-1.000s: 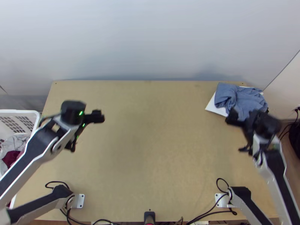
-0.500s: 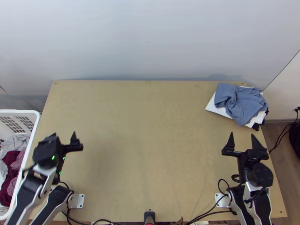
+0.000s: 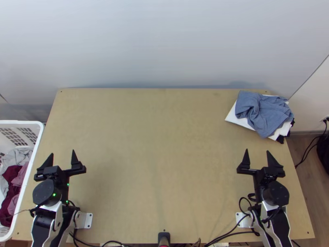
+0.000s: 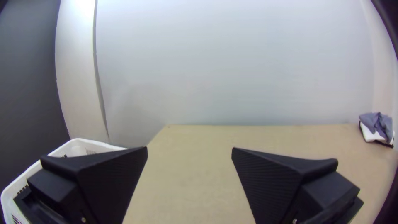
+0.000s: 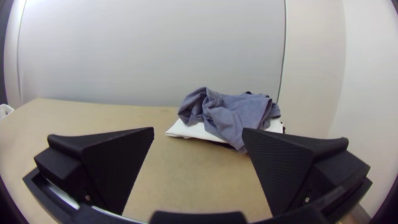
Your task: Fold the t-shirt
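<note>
Item: claw, left (image 3: 62, 152). Set wide, nothing between its fingers.
Item: claw, right (image 3: 257, 151). Likewise wide and unladen.
Item: blue cloth (image 3: 265, 113), presumably the t-shirt. Bunched, unfolded; lies ahead of the right claw, well apart from the left, at the far corner of the bench (image 3: 164, 144).
Item: white cloth (image 5: 192, 131), flat, folded-looking, directly under the blue; dark cloth (image 3: 281, 139) at the pile's edge nearer the right claw.
Item: white basket (image 3: 36, 152), just beside the left claw on its outer side; dark red cloth (image 3: 11, 175) within.

Hazards, as judged:
1. Pinching too deep lifts white cloth along with blue; cause, direct stacking.
2. Wrong layer or mid-fabric gripped; cause, hem and sleeves lost in creases.
3. Pile pushed off the bench; cause, its place hard by the corner.
4. Left claw knocks the basket rim; cause, closeness, should it swing outward.
5. Should the wanted shirt be in the basket, neighbours may come up tangled; cause, loose heaping.

Brands, labels, writing: none legible.
</note>
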### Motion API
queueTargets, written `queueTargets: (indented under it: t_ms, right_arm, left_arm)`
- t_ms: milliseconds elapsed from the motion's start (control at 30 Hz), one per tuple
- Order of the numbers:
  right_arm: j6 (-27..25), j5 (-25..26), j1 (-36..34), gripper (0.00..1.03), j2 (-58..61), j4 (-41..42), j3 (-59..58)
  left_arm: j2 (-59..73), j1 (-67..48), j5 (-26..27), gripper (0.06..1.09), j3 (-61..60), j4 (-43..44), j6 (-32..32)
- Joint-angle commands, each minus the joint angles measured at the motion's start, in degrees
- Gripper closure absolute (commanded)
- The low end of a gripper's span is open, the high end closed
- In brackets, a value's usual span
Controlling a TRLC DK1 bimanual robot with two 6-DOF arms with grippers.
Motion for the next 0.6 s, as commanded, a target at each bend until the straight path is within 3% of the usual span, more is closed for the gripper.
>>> queueTargets:
  t_ms: [0,167,233,267,567]
  right_arm:
    - [-1.0,0.4,-0.4,0.04,-0.4,0.3,-0.9]
    - [-0.8,0.3,-0.5,0.04,-0.5,0.3,-0.9]
    - [7.6,0.2,0.9,0.04,-0.4,-1.2,-0.7]
    - [9.4,0.2,1.8,0.04,-0.4,-1.8,-0.6]
    - [9.4,0.3,2.2,0.04,-0.4,-1.8,-0.6]
  left_arm:
    - [-2.2,0.7,0.5,0.10,-7.9,12.0,0.1]
    - [-1.1,0.1,1.2,0.10,-9.5,6.3,-4.2]
    - [-2.2,0.1,1.2,0.10,-9.5,6.3,-4.6]
    - [-1.7,0.2,1.2,0.10,-9.4,6.2,-4.6]
    - [-2.0,0.3,1.3,0.10,-9.4,6.2,-4.7]
